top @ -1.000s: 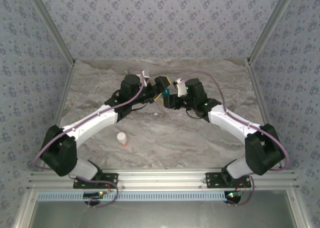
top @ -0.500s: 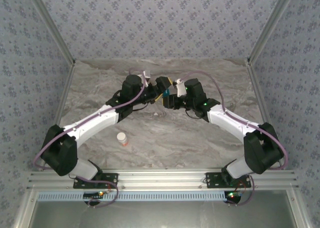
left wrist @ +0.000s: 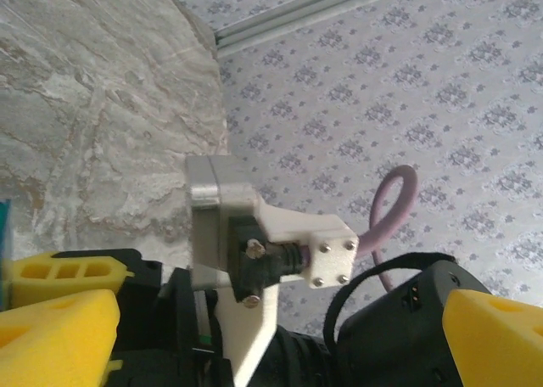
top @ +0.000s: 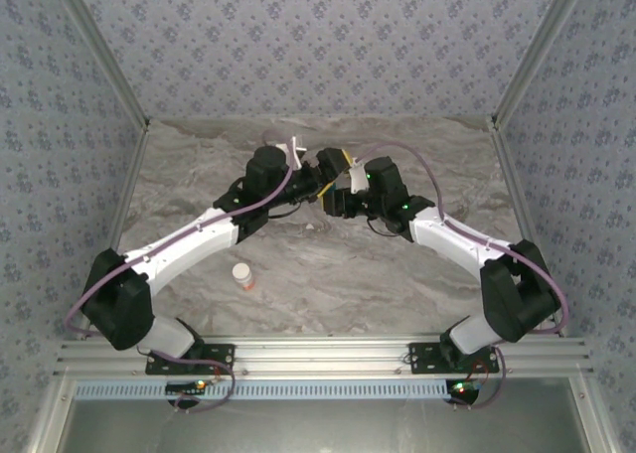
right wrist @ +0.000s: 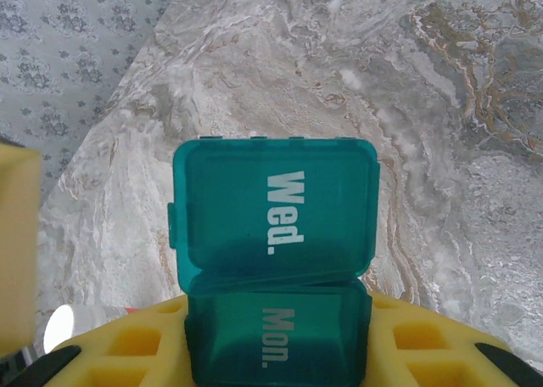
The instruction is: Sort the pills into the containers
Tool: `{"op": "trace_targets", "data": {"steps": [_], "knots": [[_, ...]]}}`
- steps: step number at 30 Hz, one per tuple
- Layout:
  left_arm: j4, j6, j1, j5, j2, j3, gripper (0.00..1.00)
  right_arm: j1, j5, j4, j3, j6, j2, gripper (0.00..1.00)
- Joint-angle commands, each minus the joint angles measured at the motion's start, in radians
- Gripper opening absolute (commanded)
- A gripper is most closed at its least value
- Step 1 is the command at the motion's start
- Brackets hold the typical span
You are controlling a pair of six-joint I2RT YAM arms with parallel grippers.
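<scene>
- Compared with the earlier frame, the right arm's elbow has shifted inward and the two wrists have turned slightly where they meet. The bottle (top: 241, 274) has not moved.
- Right claw (right wrist: 280, 346): clenched on the pill box (right wrist: 276, 217). Its yellow foam pads (right wrist: 144, 344) press the box's two sides.
- Left claw (left wrist: 280, 336): released, with its pads spread as wide as they go and nothing between them that I can identify as held.
- Location: the pill box is held above the surface (right wrist: 441, 107), toward the far middle, where both claws meet.
- Handling, as I judge it: the pill box is light, stiff, thin-walled plastic with a smooth, slippery skin. The foam pads supply the friction.
- Hinged lids are the weak point. The lid marked "Wed." (right wrist: 276, 209) stands raised, and a side load could snap or close it.
- Recommended hold: across the body below the lid line, never on a lid.
- Right wrist view gives the lid lettering, which is too small to read from the top view. I cannot tell whether any compartment holds pills.
- Top view places the bottle well apart from the claws, beside the left forearm.
- Left wrist view gives the spread of the left pads and a white camera bracket (left wrist: 254, 260) between them.
</scene>
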Motion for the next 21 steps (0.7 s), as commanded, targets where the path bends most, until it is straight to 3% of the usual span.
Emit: {"op": "trace_targets", "data": {"steps": [1,6,13,21], "knots": [[-0.107,0.059,0.008,-0.128,-0.078,0.005,0.98,-0.016,0.03,-0.017,-0.006,-0.002,0.008,0.36],[-0.27,0.172,0.098,-0.262,-0.163,-0.031,0.98,-0.023,0.075,-0.187,0.057,-0.125,0.106,0.37],[-0.284,0.176,0.212,-0.277,-0.236,-0.14,0.98,0.039,0.214,-0.347,0.163,-0.253,0.257,0.38],[-0.285,0.177,0.228,-0.277,-0.233,-0.164,0.98,0.131,0.376,-0.471,0.262,-0.322,0.374,0.44]]}}
